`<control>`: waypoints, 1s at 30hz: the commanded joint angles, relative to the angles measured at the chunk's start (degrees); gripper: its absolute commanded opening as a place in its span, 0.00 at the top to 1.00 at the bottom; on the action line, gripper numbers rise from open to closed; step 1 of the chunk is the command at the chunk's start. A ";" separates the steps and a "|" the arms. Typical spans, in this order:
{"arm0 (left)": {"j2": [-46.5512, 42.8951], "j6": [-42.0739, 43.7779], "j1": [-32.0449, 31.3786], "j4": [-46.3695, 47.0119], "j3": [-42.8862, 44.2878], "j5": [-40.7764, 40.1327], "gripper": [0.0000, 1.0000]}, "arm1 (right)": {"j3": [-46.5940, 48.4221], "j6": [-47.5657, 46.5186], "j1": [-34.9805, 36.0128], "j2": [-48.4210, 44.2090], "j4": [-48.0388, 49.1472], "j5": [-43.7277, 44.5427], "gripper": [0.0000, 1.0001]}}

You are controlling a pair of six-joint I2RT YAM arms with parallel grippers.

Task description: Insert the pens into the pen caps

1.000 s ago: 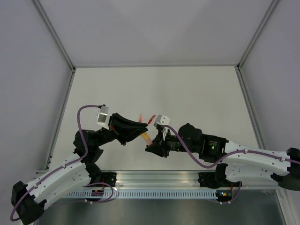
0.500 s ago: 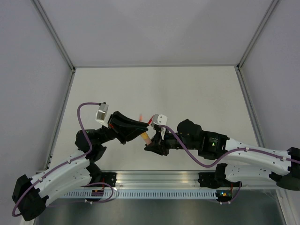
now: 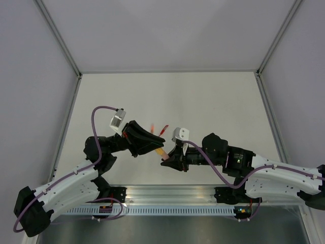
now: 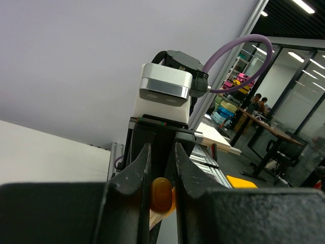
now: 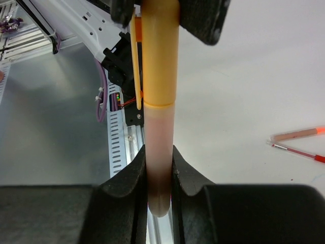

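While your right tool (image 5: 159, 157) is clamped on the pen (image 5: 159, 127), your left tool (image 4: 161, 168) is clamped on the cap (image 5: 159, 51), and the two meet nose to nose above the near part of the counter (image 3: 213, 101), roughly midway between the arm bases.

From your right wrist view, the pale pink barrel runs straight out between the two black fingers (image 5: 129, 178), which press on it from both sides. Its far end meets the rim of the orange cap, and barrel and cap lie in one line. How deep the barrel sits inside, you cannot tell. The cap's clip runs along its left side in that view, and the left tool's dark pads flank its far end at the top of the picture.

From your left wrist view, the fingers (image 4: 142, 168) stand close together with a rounded orange end pinched between them. The right arm's wrist camera (image 4: 165, 89) faces you just beyond.

Two more pens lie flat on the counter, beyond the tools in the top view and apart from both of them: a loose pink pen (image 5: 296, 134) with an orange tip, and a thin red pen (image 5: 297, 152) just beside it, the two at a clear angle and not touching.
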 commanded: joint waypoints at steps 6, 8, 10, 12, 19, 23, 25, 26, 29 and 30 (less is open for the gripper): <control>5.32 -0.10 -0.59 -7.63 -5.02 5.87 0.98 | 9.37 -3.23 -0.12 -1.85 19.14 2.41 1.00; 7.35 -0.89 -0.59 -6.13 -4.68 7.52 0.98 | 11.57 -4.29 -0.12 -0.09 18.53 1.54 1.00; 9.80 -1.85 -0.59 -3.67 -4.50 8.15 0.98 | 12.72 -4.99 -0.12 0.79 18.17 1.61 1.00; 10.78 -2.12 -0.59 -2.52 -4.59 8.50 0.98 | 13.42 -6.31 -0.21 1.15 18.43 2.41 1.00; 12.54 -0.63 -0.68 -2.78 -5.55 8.94 0.98 | 15.27 -8.60 -1.00 0.62 19.92 4.87 1.00; 11.14 0.77 -0.68 -5.41 -5.99 7.98 0.98 | 15.45 -10.35 -1.44 -1.40 20.81 4.61 1.00; 10.44 1.82 -0.59 -6.64 -5.73 6.93 0.98 | 15.45 -10.53 -1.53 -1.93 21.24 4.17 1.00; 10.43 1.92 -0.59 -7.00 -5.64 6.83 0.98 | 15.45 -10.62 -1.53 -2.19 21.33 4.17 1.00; 11.14 1.92 -0.59 -6.48 -5.64 6.66 0.98 | 14.92 -10.80 -1.53 -2.63 22.03 3.82 1.00; 11.66 1.92 -0.59 -6.13 -5.81 6.57 0.98 | 14.75 -10.71 -1.53 -2.72 22.73 3.64 1.00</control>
